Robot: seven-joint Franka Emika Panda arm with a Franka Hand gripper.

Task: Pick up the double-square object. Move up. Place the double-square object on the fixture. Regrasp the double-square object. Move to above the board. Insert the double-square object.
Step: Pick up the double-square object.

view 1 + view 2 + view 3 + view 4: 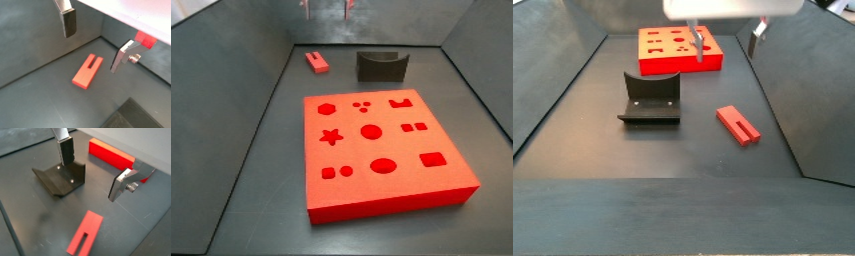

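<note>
Gripper (pixel 92 175) hangs above the floor, fingers apart, nothing between them; double-square object (pixel 739 125) lies flat on the floor below, just beside the fixture (pixel 649 101). Beyond both sits the board (pixel 680 50), well apart.

Double-square object (pixel 739 125) lying flat on the floor, just beside the fixture (pixel 651 101) but apart from it, board (pixel 679 49) well apart beyond both, gripper (pixel 727 47) hanging above the floor between board and double-square object, nothing between its fingers (pixel 69 23)
</note>
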